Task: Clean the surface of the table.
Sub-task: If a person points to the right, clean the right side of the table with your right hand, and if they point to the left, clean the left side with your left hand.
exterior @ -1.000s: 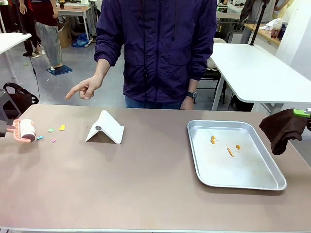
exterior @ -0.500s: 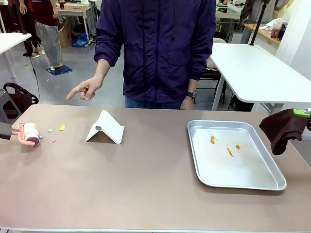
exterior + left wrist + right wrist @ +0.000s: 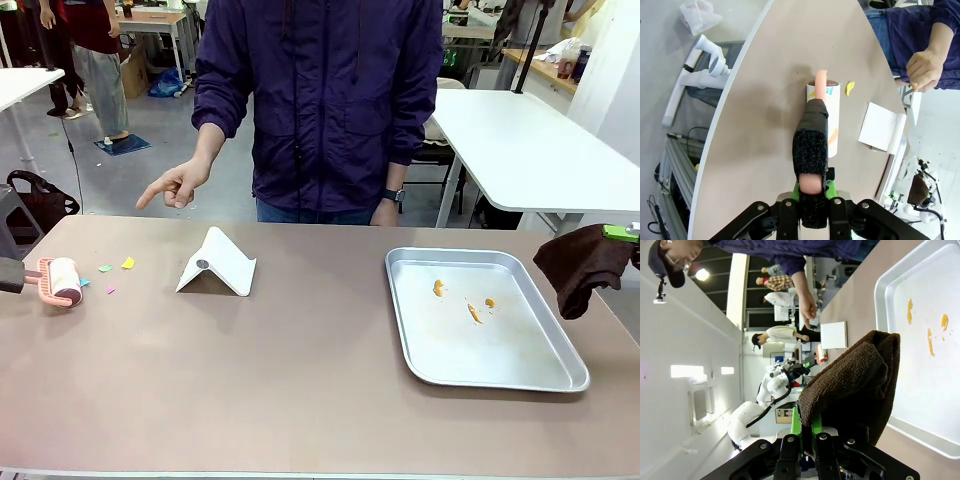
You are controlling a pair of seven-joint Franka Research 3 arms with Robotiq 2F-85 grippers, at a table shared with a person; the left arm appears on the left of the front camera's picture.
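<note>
Here, a wide brownish-taupe table with a thin pale edge spans the front view from side to side and takes up its whole lower half.

A person in a dark purple jacket stands at the far edge, near the middle. One hand is held out over the far left part of the table, index finger pointing down and to the left.

On the right half of the table lies a shiny rectangular metal tray.

Beyond the tray's right side, above the table's right end, a dark brown cloth hangs in folds. The right gripper has its green pads pressed together on the cloth's upper edge, pinching it.

Left of centre, near the far edge, a white folded stand sits like a small tent, with a round dark spot on its front face.

At the table's far left end is a lint roller with a white drum and a pink frame. In the left wrist view the left gripper is clamped on the roller's handle, which is wrapped in rough black material. The drum lies low at the table top; whether it touches cannot be told.

Just beside the roller, between it and the stand, a few small paper scraps lie scattered: yellow, green, blue and pink.

Inside the tray, toward its far side, are three small orange smears.
</note>
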